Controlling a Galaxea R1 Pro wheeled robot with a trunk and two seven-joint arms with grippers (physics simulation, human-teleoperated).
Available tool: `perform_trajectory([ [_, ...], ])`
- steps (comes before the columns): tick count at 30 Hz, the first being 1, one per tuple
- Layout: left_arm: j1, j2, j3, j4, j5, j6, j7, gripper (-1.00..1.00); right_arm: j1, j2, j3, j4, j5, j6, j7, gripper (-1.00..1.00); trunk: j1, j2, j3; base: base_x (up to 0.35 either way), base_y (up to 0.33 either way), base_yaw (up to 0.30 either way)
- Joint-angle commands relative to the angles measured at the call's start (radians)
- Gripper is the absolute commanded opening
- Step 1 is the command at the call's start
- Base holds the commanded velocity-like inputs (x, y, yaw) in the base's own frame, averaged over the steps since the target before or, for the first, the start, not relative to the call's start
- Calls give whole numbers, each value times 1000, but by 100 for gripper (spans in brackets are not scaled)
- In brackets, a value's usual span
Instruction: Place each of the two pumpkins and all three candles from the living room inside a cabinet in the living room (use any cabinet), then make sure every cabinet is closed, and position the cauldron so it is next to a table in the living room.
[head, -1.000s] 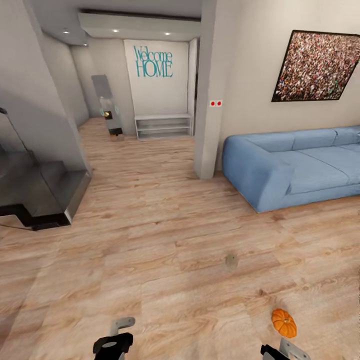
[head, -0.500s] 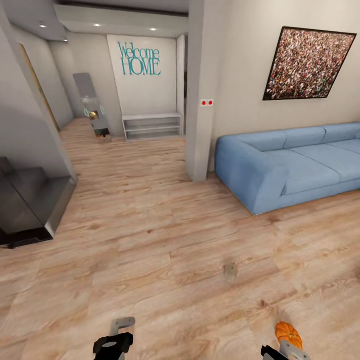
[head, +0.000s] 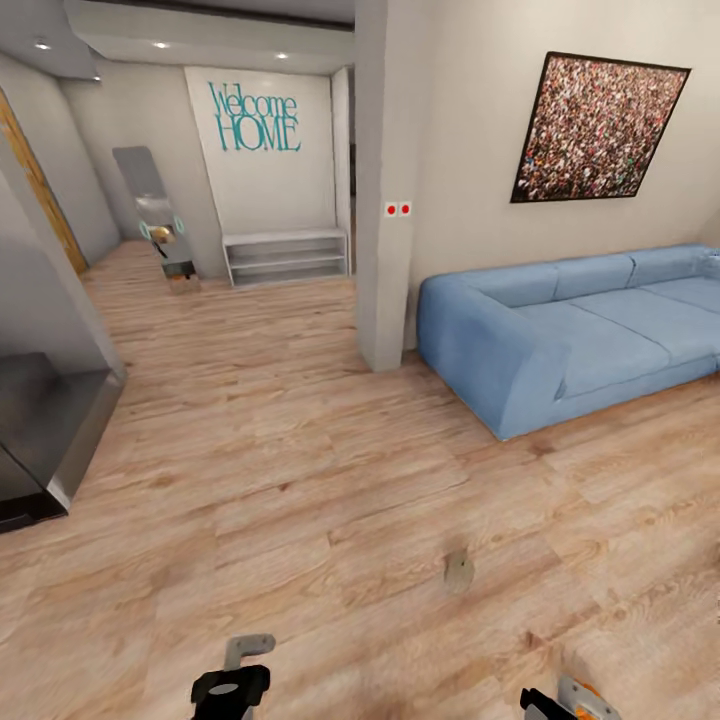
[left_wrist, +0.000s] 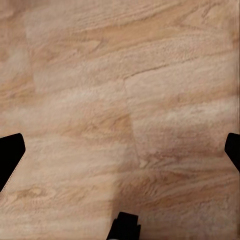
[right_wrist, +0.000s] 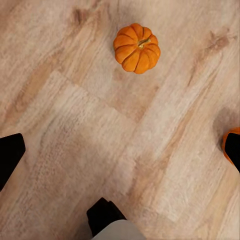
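One small orange ribbed pumpkin (right_wrist: 137, 47) sits on the wood floor ahead of my right gripper (right_wrist: 120, 155), which is open and empty. The edge of a second pumpkin (right_wrist: 229, 144) peeks out beside one fingertip. In the head view an orange sliver of pumpkin (head: 593, 688) shows just behind my right gripper (head: 568, 697) at the bottom edge. My left gripper (head: 240, 662) hangs open over bare floor (left_wrist: 120, 100). A small grey-beige stub (head: 459, 571) stands on the floor; I cannot tell whether it is a candle. Cabinet, cauldron and table are out of view.
A blue sofa (head: 580, 335) stands at the right under a framed picture (head: 598, 128). A white pillar (head: 385, 200) rises beside it. A dark glossy block (head: 45, 430) sits at the left. A low white shelf (head: 286, 257) stands under the "Welcome HOME" wall.
The whole view has shifted: the camera moved, so room features slid left and down. The pumpkin by my right gripper has dropped to the picture's bottom edge. The arms keep their pose.
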Motion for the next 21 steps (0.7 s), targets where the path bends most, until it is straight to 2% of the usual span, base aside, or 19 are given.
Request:
perform_trajectory([
  [1, 0, 0, -1, 0, 0, 0, 0, 100, 0, 0, 0, 0, 0, 0, 0, 100, 0, 0, 0, 330, 0, -137],
  [21, 0, 1, -3, 0, 0, 0, 0, 100, 0, 0, 1, 0, 1, 2, 0, 100, 0, 0, 0, 330, 0, -9],
])
